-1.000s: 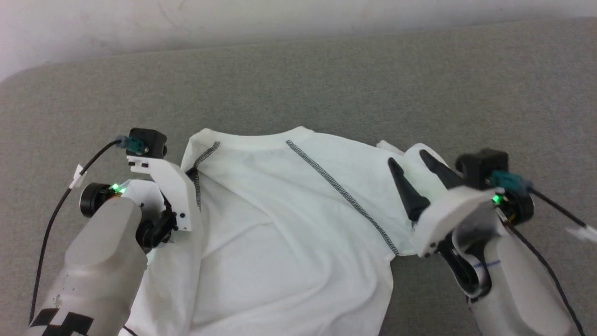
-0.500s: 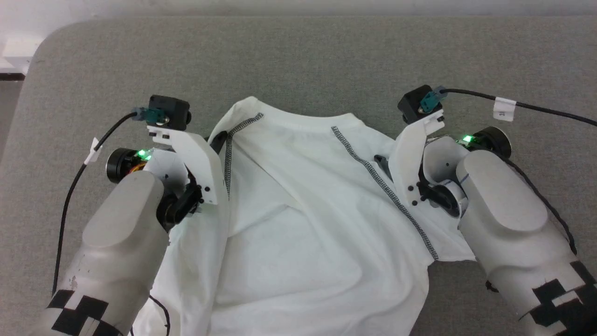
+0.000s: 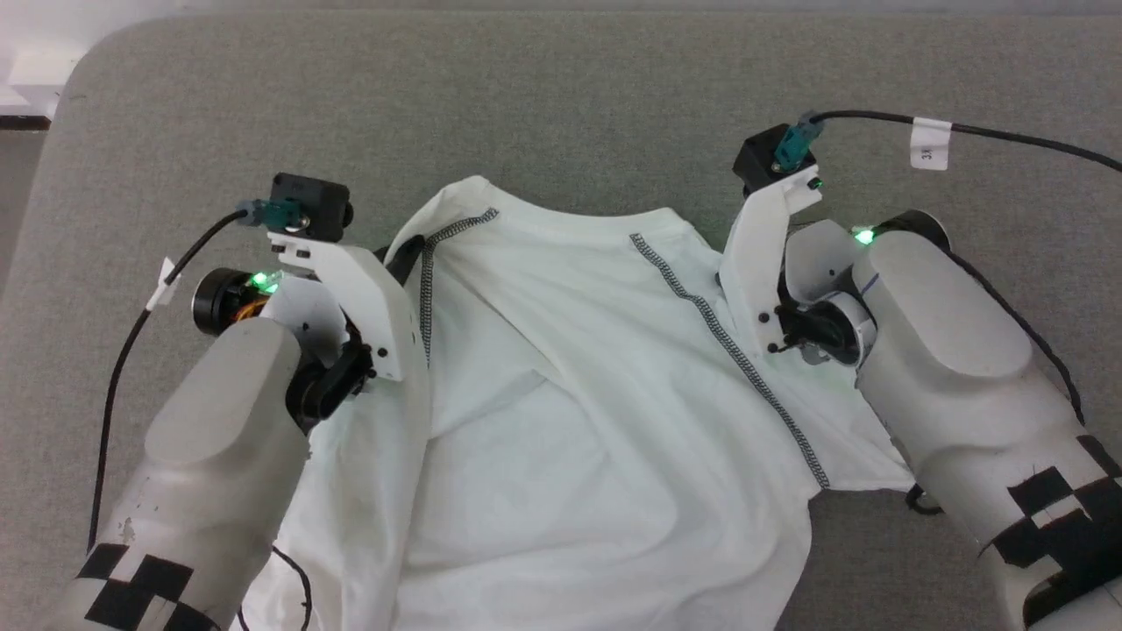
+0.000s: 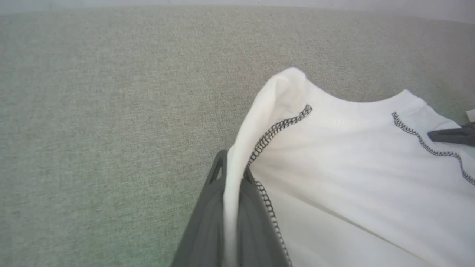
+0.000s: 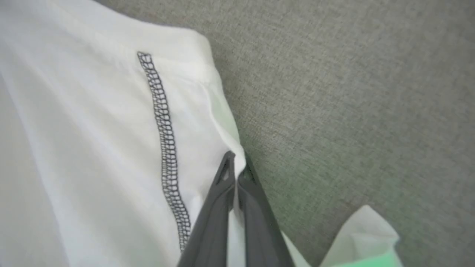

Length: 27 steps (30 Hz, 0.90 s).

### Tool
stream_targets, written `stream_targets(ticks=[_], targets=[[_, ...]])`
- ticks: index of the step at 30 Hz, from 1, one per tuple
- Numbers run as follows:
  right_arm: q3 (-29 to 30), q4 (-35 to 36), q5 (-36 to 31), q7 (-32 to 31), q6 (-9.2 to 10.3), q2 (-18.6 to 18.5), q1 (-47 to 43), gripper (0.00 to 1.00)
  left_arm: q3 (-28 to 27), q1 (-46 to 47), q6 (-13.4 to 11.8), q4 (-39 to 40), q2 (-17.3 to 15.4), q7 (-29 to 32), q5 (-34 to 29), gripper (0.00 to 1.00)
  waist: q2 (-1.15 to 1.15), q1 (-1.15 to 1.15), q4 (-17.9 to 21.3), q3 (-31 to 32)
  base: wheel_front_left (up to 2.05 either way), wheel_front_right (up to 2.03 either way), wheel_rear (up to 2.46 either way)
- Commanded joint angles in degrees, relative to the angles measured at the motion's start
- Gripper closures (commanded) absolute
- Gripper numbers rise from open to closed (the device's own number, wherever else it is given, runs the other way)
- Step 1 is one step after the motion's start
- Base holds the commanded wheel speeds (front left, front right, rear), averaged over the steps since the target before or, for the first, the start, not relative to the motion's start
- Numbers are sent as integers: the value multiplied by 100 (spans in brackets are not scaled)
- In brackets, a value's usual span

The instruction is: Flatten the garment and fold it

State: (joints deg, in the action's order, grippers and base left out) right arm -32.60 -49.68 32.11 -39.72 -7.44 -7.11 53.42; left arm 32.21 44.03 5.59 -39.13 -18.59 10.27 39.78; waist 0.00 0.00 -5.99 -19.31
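Cloth is running off the bottom of the head view, so I am not seeing the near end of the garment (image 3: 596,421). My left forearm (image 3: 210,438) is covering its left side, and the right forearm (image 3: 955,350) is lying over its right corner. White camera brackets (image 3: 368,307) are blocking both sets of fingers from above, so I am reading the grips from the wrist cameras. A small white flap (image 5: 365,233) at the lower right of the right wrist view is catching green light, and I cannot tell which part of the cloth it is.

The left gripper (image 4: 232,174) is pinching a folded ridge of the garment's left edge, beside a dark zigzag seam (image 4: 276,129). The right gripper (image 5: 235,163) is pressed together on the garment's right edge, with cloth passing between its tips. Both arms are reaching forward from the lower corners and angling inward, one at each side of the garment's far end.

The garment is lying on the grey cushion (image 3: 561,96), its far edge pointing away from me and its long axis running from that edge towards me. It is draping between the two grips with soft creases.
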Motion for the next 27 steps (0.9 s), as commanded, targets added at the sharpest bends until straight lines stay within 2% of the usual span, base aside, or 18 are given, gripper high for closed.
stream_targets(ticks=[1, 8, 13, 17, 20, 27], targets=[[-195, -47, 123, 263, -5, -8, -345, 100, -29, 49, 19, 46, -101, -118, 3, 100, 0, 0, 54, 173, 0, 0, 0], [-151, 312, 518, 1104, -5, -357, -112, 100, -184, 295, -21, 230, -370, -469, -83, 100, 0, 0, 241, 677, 0, 0, 0], [-27, 593, 550, 1683, -5, -710, 359, 100, -229, 878, -14, 425, -577, -407, -205, 100, 0, 0, 417, 823, 0, 0, 0], [317, 558, 271, 2238, -5, -877, 1018, 100, -256, 1628, -50, 470, -664, -403, -402, 100, 0, 0, 564, 639, 0, 0, 0], [619, 457, -21, 2637, -5, -869, 1677, 100, -429, 2288, -35, 308, -702, -546, -401, 100, 0, 0, 733, 337, 0, 0, 0], [1253, 196, -951, 4045, -5, -598, 3255, 100, -694, 3851, -139, -219, -939, -1466, -800, 100, 0, 0, 1155, -225, 0, 0, 0]])
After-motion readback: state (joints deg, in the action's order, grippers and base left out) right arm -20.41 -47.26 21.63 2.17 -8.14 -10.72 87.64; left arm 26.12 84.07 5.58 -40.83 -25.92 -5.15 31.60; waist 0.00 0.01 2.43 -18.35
